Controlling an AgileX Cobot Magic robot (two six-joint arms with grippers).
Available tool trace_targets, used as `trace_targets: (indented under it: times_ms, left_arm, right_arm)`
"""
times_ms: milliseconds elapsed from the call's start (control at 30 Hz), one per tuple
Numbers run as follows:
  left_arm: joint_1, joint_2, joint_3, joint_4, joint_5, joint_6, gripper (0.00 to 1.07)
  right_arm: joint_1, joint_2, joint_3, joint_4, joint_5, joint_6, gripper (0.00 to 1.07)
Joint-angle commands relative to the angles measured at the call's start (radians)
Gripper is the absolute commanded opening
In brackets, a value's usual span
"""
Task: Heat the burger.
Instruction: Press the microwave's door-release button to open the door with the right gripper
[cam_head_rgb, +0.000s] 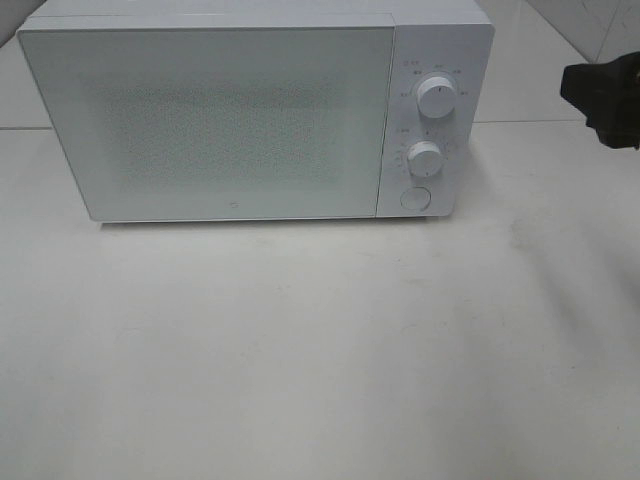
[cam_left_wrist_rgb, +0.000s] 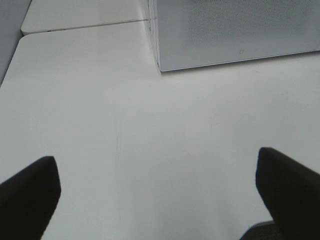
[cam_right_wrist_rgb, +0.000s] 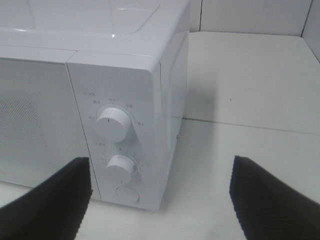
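While the microwave (cam_head_rgb: 255, 110) stands with its door (cam_right_wrist_rgb: 30, 115) shut, the burger shows in none of the views. It is not on the table (cam_head_rgb: 320, 350) in front of the microwave, and the frosted door hides whatever is inside, so I cannot tell where it is. My guess is that it sits behind that door.

Beside the microwave's control panel, the right gripper (cam_right_wrist_rgb: 160, 200) hangs with its jaws wide apart and nothing between them. It faces the upper knob (cam_right_wrist_rgb: 113, 123), the lower knob (cam_right_wrist_rgb: 120, 168) and the round button (cam_right_wrist_rgb: 126, 194) below them. Off the microwave's opposite front corner, the left gripper (cam_left_wrist_rgb: 157, 195) hovers over bare table, jaws fully apart and empty.

If the burger is inside, the step in hand looks like setting the heat. That calls for the right gripper to move in squarely on one knob, close lightly around its rim and turn it without sliding the microwave. If it is not inside, the round button, which I take for the door release, would need pressing first.
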Motion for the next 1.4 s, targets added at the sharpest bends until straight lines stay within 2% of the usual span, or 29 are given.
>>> trace_targets:
  times_ms: [33, 100, 167, 200, 233, 267, 400, 567, 600, 667, 800, 900, 1000, 1100, 1267, 1400]
  left_arm:
    - [0.001, -0.016, 0.003, -0.009, -0.008, -0.005, 1.00]
    - [0.001, -0.016, 0.003, -0.009, -0.008, -0.005, 1.00]
    - [0.001, -0.016, 0.003, -0.009, -0.008, -0.005, 1.00]
    - [0.001, -0.016, 0.003, -0.009, -0.008, -0.005, 1.00]
    - [0.001, -0.016, 0.003, -0.009, -0.008, -0.005, 1.00]
    - [0.001, -0.016, 0.003, -0.009, -0.008, -0.005, 1.00]
    - [0.001, -0.016, 0.003, -0.009, -0.008, -0.005, 1.00]
    - [0.001, -0.016, 0.003, -0.009, -0.008, -0.005, 1.00]
    - [0.001, -0.016, 0.003, -0.009, -0.008, -0.005, 1.00]
    - [0.001, -0.016, 0.003, -0.009, -0.008, -0.005, 1.00]
    - [0.001, -0.016, 0.003, -0.009, -0.008, -0.005, 1.00]
    - [0.001, -0.016, 0.003, -0.009, -0.008, -0.005, 1.00]
    - [0.001, -0.016, 0.003, -0.009, -0.008, -0.005, 1.00]
    - [0.001, -0.016, 0.003, -0.009, -0.008, -0.005, 1.00]
    - [0.001, -0.016, 0.003, -0.009, -0.008, -0.005, 1.00]
    - [0.001, -0.016, 0.003, -0.009, -0.008, -0.005, 1.00]
  right_arm:
    - [-0.005, 0.096, 0.005, -0.001, -0.175, 0.004, 0.76]
    - [-0.005, 0.119, 0.007, -0.001, -0.214, 0.000, 0.76]
    - [-0.005, 0.184, 0.029, 0.005, -0.354, -0.009, 0.76]
    - [-0.005, 0.184, 0.029, 0.005, -0.354, -0.009, 0.76]
    - [-0.004, 0.224, 0.045, 0.035, -0.457, -0.030, 0.76]
    - [-0.004, 0.224, 0.045, 0.035, -0.457, -0.030, 0.76]
    - [-0.003, 0.326, 0.088, 0.155, -0.658, -0.134, 0.76]
    - [0.018, 0.394, 0.105, 0.239, -0.753, -0.195, 0.76]
    - [0.055, 0.432, 0.110, 0.312, -0.796, -0.238, 0.76]
    - [0.072, 0.451, 0.110, 0.336, -0.809, -0.262, 0.76]
    - [0.170, 0.544, 0.110, 0.466, -0.907, -0.327, 0.76]
    - [0.199, 0.582, 0.110, 0.507, -0.945, -0.327, 0.76]
    - [0.273, 0.647, 0.108, 0.598, -1.014, -0.320, 0.76]
    - [0.290, 0.658, 0.108, 0.618, -1.026, -0.320, 0.76]
    - [0.375, 0.700, 0.108, 0.705, -1.051, -0.320, 0.76]
    - [0.404, 0.717, 0.108, 0.714, -1.051, -0.320, 0.76]
